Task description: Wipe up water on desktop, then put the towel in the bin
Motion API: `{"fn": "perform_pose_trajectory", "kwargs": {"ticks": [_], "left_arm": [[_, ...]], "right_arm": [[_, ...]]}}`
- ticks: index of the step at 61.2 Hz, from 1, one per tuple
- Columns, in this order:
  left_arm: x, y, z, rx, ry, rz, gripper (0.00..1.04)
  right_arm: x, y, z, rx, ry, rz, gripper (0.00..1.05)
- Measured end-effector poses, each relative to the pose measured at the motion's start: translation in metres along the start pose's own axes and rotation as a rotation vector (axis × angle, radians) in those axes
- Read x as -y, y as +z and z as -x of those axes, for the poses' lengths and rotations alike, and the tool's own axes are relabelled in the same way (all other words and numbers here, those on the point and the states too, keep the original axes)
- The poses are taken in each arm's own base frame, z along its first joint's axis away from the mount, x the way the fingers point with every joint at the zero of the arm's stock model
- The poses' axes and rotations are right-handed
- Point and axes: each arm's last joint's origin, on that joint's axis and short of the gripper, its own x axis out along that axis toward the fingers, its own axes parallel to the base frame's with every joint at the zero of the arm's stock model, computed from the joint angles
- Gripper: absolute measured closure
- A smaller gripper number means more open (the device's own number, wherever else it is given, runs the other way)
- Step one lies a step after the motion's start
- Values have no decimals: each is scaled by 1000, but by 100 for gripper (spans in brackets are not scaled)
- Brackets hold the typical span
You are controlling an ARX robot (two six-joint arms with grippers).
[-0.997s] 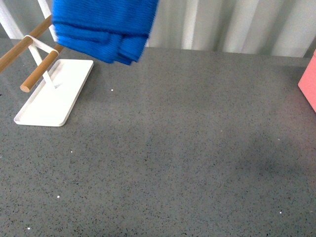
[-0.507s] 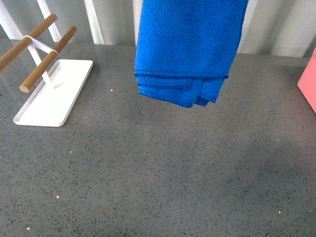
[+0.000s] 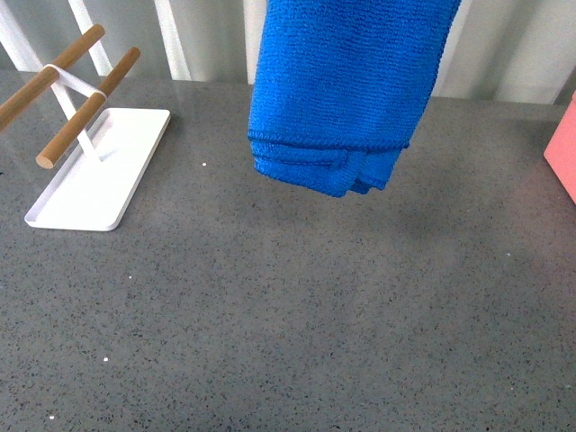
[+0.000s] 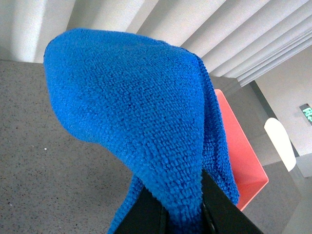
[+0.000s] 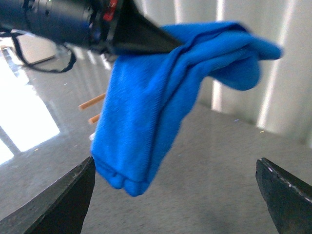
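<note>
While the towel [image 3: 342,90] was up in the far left corner over the wooden bars [image 3: 85,108] a second ago, it now hangs over the middle of the desktop [image 3: 288,306]. It sits between the white tray [image 3: 99,180] and the bin [image 3: 562,157]. Half a second ago it was in almost this same spot, so it has hardly moved since then. The tray, the bars and the bin have not moved at all.

The towel is up in the air and does not touch the desktop. Its folded bottom edge hangs down and a soft shadow lies under it. The left gripper [image 4: 178,209] pinches the towel from above. Its two black fingers are closed tight on the fluffy cloth, and the cloth bulges over them. From the left wrist view the pink bin is just behind the towel, standing on the desktop.

The right gripper [image 5: 175,195] hangs off to the side, looking at the towel. Its two dark fingers [image 5: 68,200] are spread wide, with nothing between them.

Now I count:
- One blue towel, folded in layers.
- One pink bin, with only a corner of it showing from the front.
- One flat white tray.
- Two wooden bars standing over the tray.
- Two grippers, one holding and one empty.
</note>
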Motion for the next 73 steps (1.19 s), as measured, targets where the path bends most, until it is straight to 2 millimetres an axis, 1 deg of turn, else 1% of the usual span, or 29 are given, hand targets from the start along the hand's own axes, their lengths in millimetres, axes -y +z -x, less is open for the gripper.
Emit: {"fn": "perform_pose_trajectory", "kwargs": {"ticks": [7,14,25,30,44,47,49,52,57,58,63,73], "left_arm": [[6,3,0,2,-12,0,99],[13,8,2,15,-26,1,99],[19,11,2,16,-37,6,99],[21,10,2,12,-41,9,99],[23,10,1,7,-56,21,99],[24,11,2,6,-61,33,99],[24,11,1,6,-62,38,99],[24,11,2,6,-63,42,99],[24,11,2,7,-63,51,99],[24,11,2,7,-63,52,99],[26,12,2,8,-65,53,99],[26,12,2,3,-61,54,99]], "right_arm": [[-6,-12,-25,-82,91,-20,7],[-5,-21,-47,-122,72,-1,7],[2,-29,-62,-134,47,4,7],[5,-28,-68,-128,51,10,7],[12,-14,-85,-84,74,31,7],[13,-11,-89,-73,79,33,15],[13,-11,-91,-70,80,33,19],[13,-11,-93,-63,86,34,28],[12,-11,-96,-58,93,29,39],[12,-11,-97,-56,96,27,44],[10,-10,-99,-48,101,19,62],[9,-7,-99,-35,102,11,87]]}}
